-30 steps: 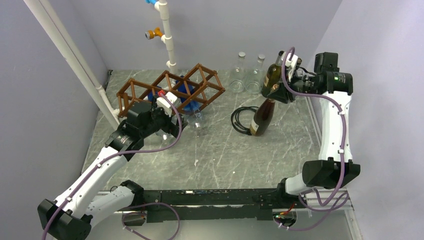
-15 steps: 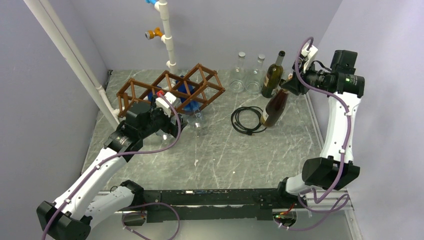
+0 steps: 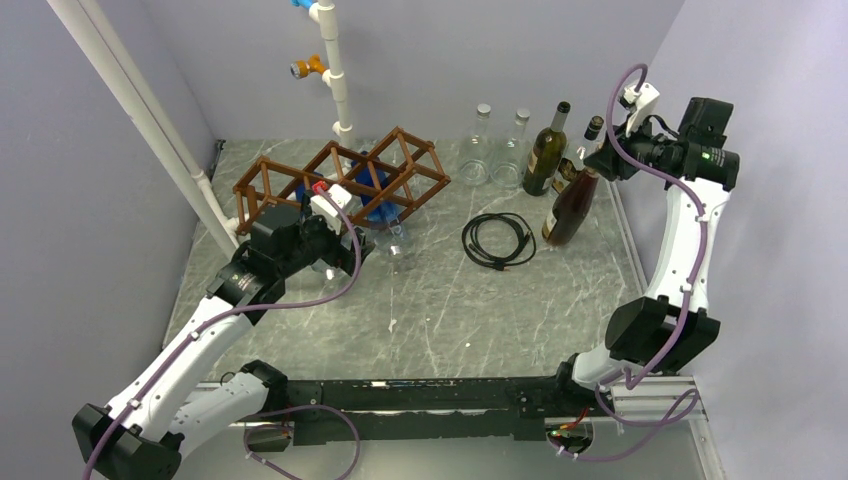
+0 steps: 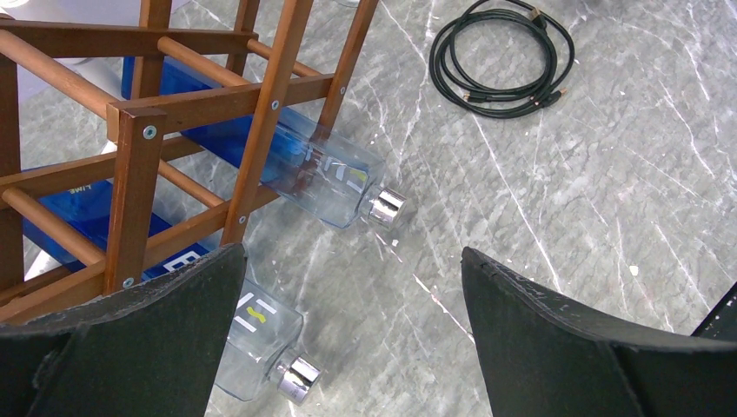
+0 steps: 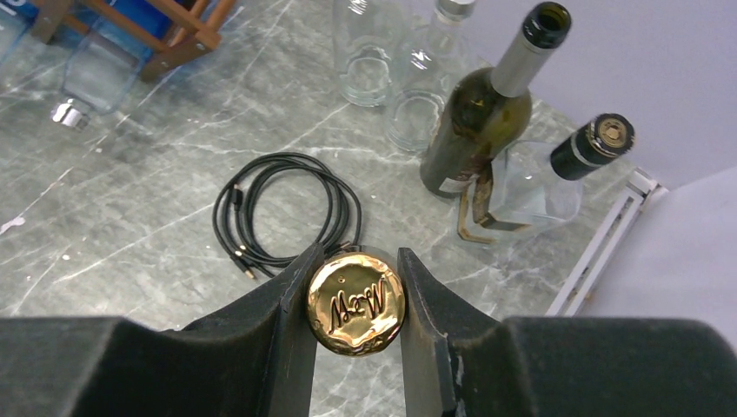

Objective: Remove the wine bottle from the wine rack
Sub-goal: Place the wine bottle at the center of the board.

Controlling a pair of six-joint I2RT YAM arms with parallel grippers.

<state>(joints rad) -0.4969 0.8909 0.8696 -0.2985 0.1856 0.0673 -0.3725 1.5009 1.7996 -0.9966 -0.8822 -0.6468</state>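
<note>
- Checking progress first: the wine bottle (image 3: 568,208) is off the wine rack (image 3: 340,180) and well apart from it, over at the right side of the bench (image 3: 430,310).
- Removal therefore appears done. By my judgement, what is left is to stand the bottle on the bench and let it go.
- Right claw (image 3: 597,168): pressed in on the bottle's top, pinching it just below the gold cap (image 5: 356,302), one finger on each side.
- Left claw (image 4: 352,258): spread wide and empty, hovering just beside the near end of the rack, above two blue-labelled bottles (image 4: 330,178) that lie in the lower cells.
- Position of the bottle: it leans, neck up toward the right arm and base down toward the bench. Whether the base touches the bench cannot be told.
- Neighbours: a green bottle (image 3: 545,155) and clear glass bottles (image 3: 480,150) stand upright behind it, and a black cable (image 3: 497,240) lies coiled on the bench just to its left.
- Appearance of the bottle: dark reddish-brown glass, slim body tapering to a long neck. The gold cap is crinkled and embossed with script lettering. A pale label can be made out near the base.
</note>
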